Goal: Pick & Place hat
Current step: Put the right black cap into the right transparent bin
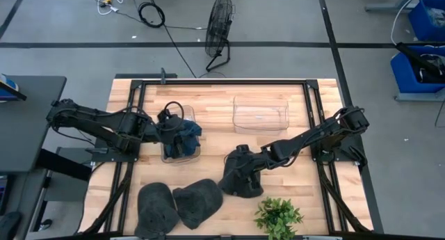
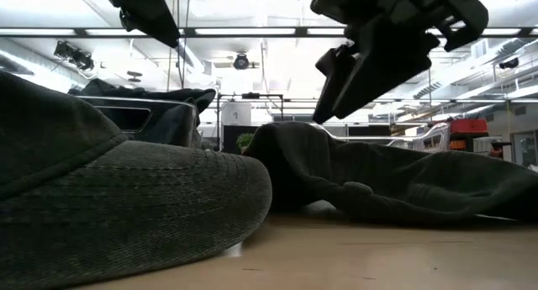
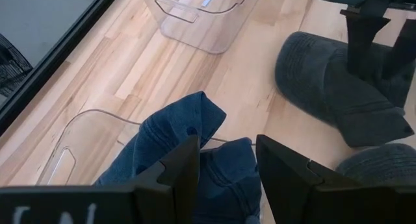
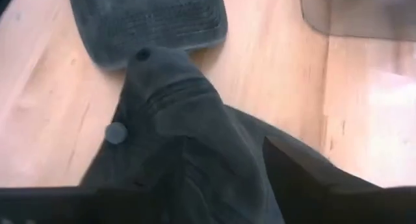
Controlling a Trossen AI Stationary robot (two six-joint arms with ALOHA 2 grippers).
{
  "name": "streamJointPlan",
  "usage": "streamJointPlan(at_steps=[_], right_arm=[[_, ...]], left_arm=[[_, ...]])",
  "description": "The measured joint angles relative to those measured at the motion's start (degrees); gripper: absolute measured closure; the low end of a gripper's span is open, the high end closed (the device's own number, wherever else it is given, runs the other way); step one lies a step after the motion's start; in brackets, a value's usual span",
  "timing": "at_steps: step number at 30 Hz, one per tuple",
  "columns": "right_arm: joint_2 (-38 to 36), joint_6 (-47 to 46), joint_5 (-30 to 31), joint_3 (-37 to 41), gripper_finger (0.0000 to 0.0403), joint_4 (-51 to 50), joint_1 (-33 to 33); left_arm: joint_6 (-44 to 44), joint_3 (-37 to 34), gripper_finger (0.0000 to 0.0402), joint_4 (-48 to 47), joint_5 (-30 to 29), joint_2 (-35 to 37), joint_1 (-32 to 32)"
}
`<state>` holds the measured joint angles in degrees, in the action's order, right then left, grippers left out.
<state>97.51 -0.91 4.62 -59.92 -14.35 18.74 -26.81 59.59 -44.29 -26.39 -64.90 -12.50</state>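
Observation:
A blue hat [image 1: 188, 134] sits bunched in a clear bin [image 1: 182, 154] on the table's left side. My left gripper [image 1: 174, 131] is over that bin, part open above the blue hat [image 3: 172, 136]. A dark grey hat [image 1: 243, 181] lies on the table right of centre. My right gripper [image 1: 241, 156] comes down on its far part and is part open. In the low view this gripper [image 2: 321, 113] meets the top of the dark grey hat [image 2: 378, 176]. Two more grey hats [image 1: 154, 209] [image 1: 199, 198] lie near the front edge. My left gripper is empty above a bunched fold of the blue hat [image 3: 224, 165], its two fingers [image 3: 185, 169] apart, coming slanting down from the table's left. The hat's lower part rests in the bin, with some cloth over the bin's rim [image 3: 224, 141]. My right gripper is open over a raised ridge of the dark grey hat's crown [image 4: 214, 152], below the top button [image 4: 116, 132], slanting down from the table's right. One finger [image 4: 296, 172] shows beside the ridge; the other blends with the cloth. The hat's lower edge [image 2: 395, 210] stays on the table.
A second clear bin [image 1: 261, 113] stands at the far centre of the table. A small green plant [image 1: 278, 216] sits at the front edge, right of the hats. Black frame rails [image 1: 320, 122] run along both sides. Bare wood lies between the bins and the hats.

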Motion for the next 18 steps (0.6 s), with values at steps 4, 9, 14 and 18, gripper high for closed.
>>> streamJointPlan(at_steps=[4,9,14,18], right_arm=[[0.0,1.4,1.5,0.3,0.0162,-3.2,-0.2],[1.2,0.1,1.5,2.6,0.0157,-2.8,-0.6],[2.9,0.7,1.0,3.2,0.0183,-2.8,-1.2],[2.8,1.8,1.0,3.2,0.0242,-2.8,-1.2]], left_arm=[[0.0,0.0,0.0246,0.0,0.0,0.0,0.0],[0.0,0.0,0.0246,0.0,0.0,0.0,0.0],[0.0,0.0,0.0246,0.0,0.0,0.0,0.0],[0.0,0.0,0.0246,0.0,0.0,0.0,0.0]])
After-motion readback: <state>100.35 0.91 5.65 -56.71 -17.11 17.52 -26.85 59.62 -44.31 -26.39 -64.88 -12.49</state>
